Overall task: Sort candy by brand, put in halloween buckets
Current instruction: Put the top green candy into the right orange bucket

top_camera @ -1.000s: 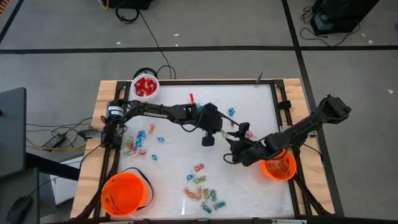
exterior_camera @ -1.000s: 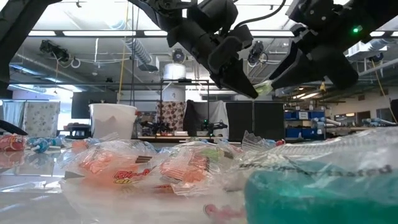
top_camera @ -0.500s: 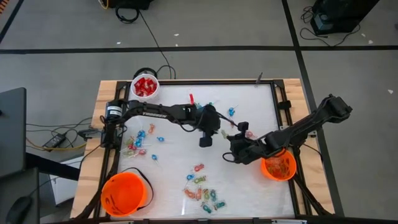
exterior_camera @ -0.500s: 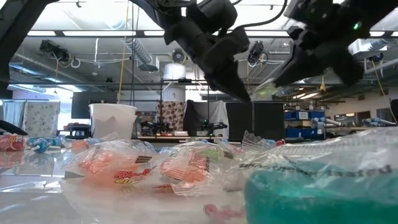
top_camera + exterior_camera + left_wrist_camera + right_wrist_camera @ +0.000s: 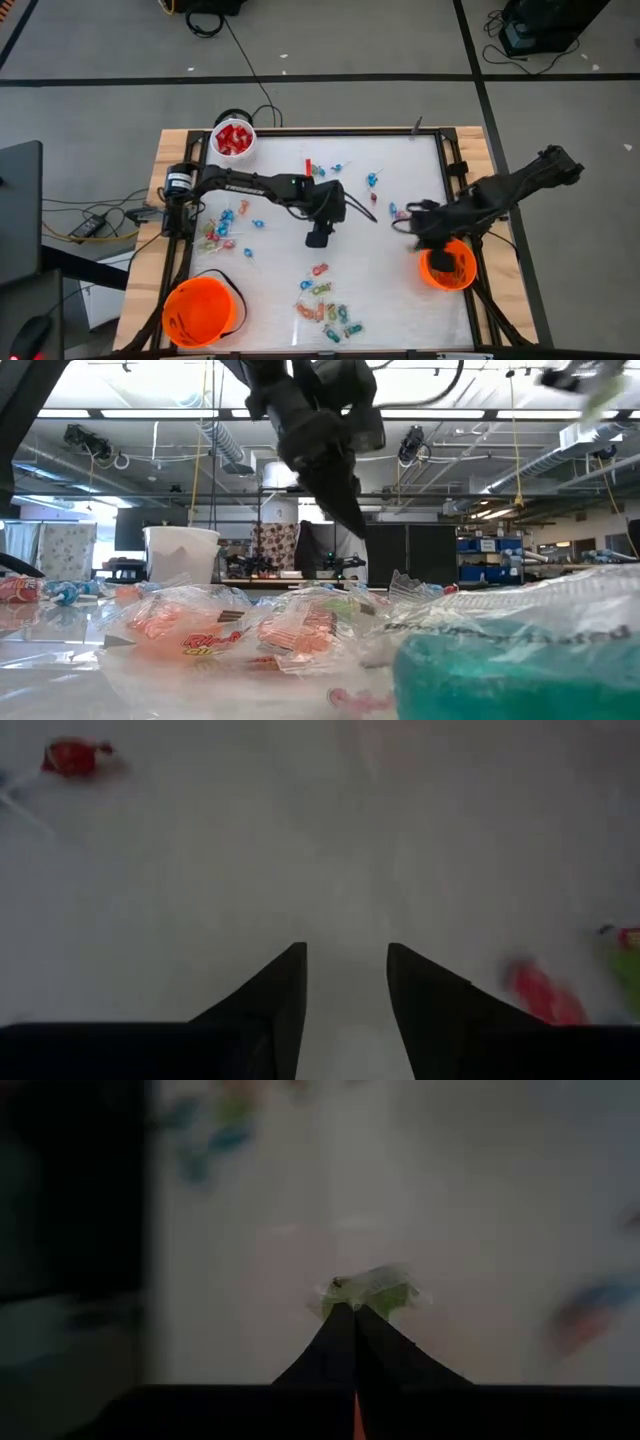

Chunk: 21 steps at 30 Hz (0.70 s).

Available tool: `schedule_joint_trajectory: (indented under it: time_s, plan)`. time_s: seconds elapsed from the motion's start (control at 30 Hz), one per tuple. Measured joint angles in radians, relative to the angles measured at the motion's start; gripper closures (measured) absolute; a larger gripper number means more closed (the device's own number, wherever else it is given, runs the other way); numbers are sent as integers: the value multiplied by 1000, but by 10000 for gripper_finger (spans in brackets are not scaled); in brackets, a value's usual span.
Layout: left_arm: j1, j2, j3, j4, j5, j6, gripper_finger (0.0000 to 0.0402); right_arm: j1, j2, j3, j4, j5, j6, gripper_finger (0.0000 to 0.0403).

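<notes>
My right gripper [image 5: 353, 1308] is shut on a small green wrapped candy [image 5: 372, 1292] and hangs above the table's right part [image 5: 408, 218], just left of and beyond the right orange bucket [image 5: 447, 266]. Near the table's middle [image 5: 318, 238], my left gripper [image 5: 345, 965] stands open over bare table with nothing between its fingers. Loose candy lies near the front edge [image 5: 325, 310] and at the left [image 5: 225, 226]. A second orange bucket [image 5: 200, 310] stands at the front left. The white pail [image 5: 233, 140] at the far left holds red packets. My right gripper pinches the green candy's wrapper [image 5: 365, 1298] between its two fingertips. The piece sticks out past the fingertips and is lifted clear of the table.
Lollipops [image 5: 372, 180] lie beyond the grippers, and a red tab on my left arm points toward the far edge. Pastel wrapped pieces and clear wrappers [image 5: 230, 625] fill the front of the low view. The wooden frame [image 5: 160, 170] borders the table.
The green candy has passed from my left gripper to my right. The right shut on it and carried it toward the table's right edge, up to the right orange bucket. The left opened, let go and drew back toward the table's left and near edges.
</notes>
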Motion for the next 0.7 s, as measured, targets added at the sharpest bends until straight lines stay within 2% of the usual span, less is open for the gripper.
schedule_joint_trajectory:
  time_s: [0.03, 0.1, 0.2, 0.33, 0.57, 0.7]
  plan:
    - [-9, -10, 0, -18, -17, 4, 255, 7, -21, 10, -27, -55, 60, 399]
    - [-25, -25, 0, -60, -46, 7, 255, 33, -65, 19, -68, -95, 158, 399]
    - [-41, -43, 0, -97, -74, 9, 255, 89, -112, 10, -134, -87, 320, 400]
    - [-52, -63, 2, -93, -82, 12, 255, 212, -117, -68, -148, -85, 540, 400]
    - [-69, -64, 2, -106, -88, -94, 255, 307, -23, -204, -127, -60, 651, 378]
    - [-115, -63, 2, -129, -170, -226, 255, 307, 19, -220, -171, -22, 678, 340]
